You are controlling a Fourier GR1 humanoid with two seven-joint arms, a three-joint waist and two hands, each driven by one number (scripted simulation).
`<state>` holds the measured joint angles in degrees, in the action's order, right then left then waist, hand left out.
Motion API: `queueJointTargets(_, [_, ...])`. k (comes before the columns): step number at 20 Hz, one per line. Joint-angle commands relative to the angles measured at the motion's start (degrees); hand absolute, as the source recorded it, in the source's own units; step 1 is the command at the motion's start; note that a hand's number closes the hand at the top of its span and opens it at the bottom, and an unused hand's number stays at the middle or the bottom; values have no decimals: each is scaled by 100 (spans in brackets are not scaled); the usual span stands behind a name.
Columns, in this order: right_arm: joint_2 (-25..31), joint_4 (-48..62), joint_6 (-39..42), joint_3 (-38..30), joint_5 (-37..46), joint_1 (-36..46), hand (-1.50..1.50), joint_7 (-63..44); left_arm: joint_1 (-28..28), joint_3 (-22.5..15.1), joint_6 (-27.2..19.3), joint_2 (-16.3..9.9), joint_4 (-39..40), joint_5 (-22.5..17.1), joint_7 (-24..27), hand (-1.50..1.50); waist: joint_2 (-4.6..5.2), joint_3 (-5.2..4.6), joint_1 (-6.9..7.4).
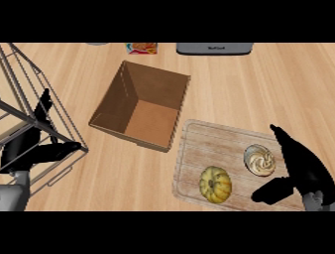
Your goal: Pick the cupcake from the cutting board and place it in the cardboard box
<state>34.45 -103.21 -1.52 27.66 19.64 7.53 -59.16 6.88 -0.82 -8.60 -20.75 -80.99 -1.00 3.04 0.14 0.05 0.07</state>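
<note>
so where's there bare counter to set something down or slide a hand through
Bare counter lies right of the cardboard box, above the cutting board, and in front of the box, between the wire rack and the board. The board's right half is crowded: cupcake, right hand. The left hand rests at the rack.

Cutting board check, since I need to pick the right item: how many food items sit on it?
2. On the cutting board, a swirl-topped cupcake lies beside the right hand, and a yellow ribbed item sits nearer the front edge.
</note>
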Motion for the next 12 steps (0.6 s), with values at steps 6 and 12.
queueJointTargets(6, [-258,214,166,-243,341,-198,-150,110,-578,-108,115,305,-268,372,-461,0,-22,-4,12])
queueJointTargets(12, [-769,682,96,-289,570,26,-150,299,-180,-87,52,570,-411,753,-1056,0,-17,-2,16])
